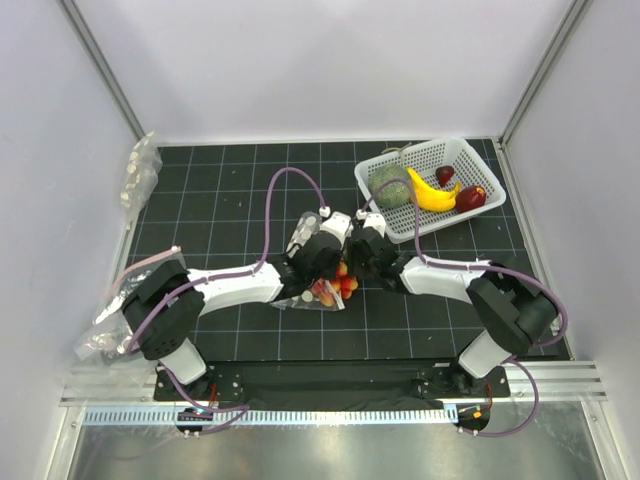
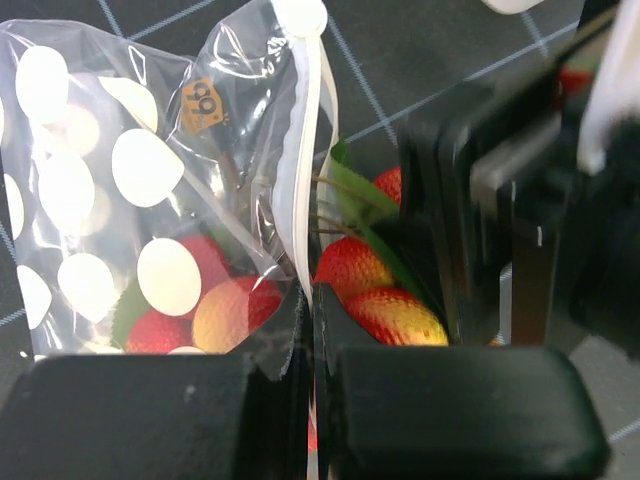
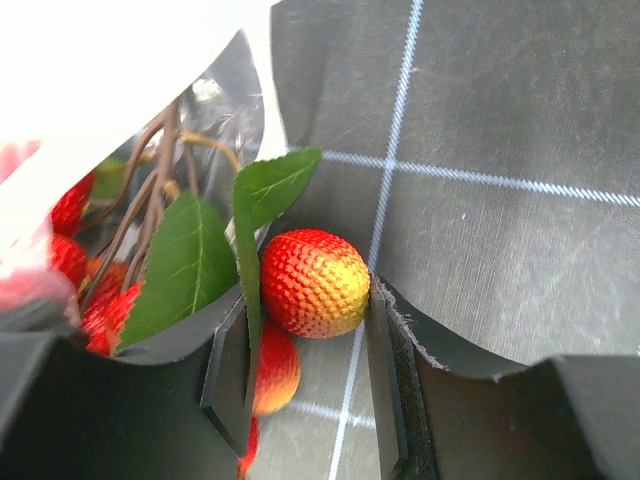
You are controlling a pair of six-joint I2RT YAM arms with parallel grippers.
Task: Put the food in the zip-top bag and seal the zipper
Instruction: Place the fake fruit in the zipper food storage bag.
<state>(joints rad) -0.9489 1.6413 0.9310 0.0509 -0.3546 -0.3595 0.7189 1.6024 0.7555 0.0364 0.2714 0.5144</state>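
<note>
Food [image 3: 314,283] shows bumpy red-yellow fruits with green leaves.

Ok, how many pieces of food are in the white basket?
4: a green vegetable at its left, a banana in the middle, one dark red fruit behind it, another at the right. More could be hidden.

The right claw [image 3: 306,300] grips a red-yellow fruit [image 3: 314,283] beside green leaves [image 3: 190,265].
</note>
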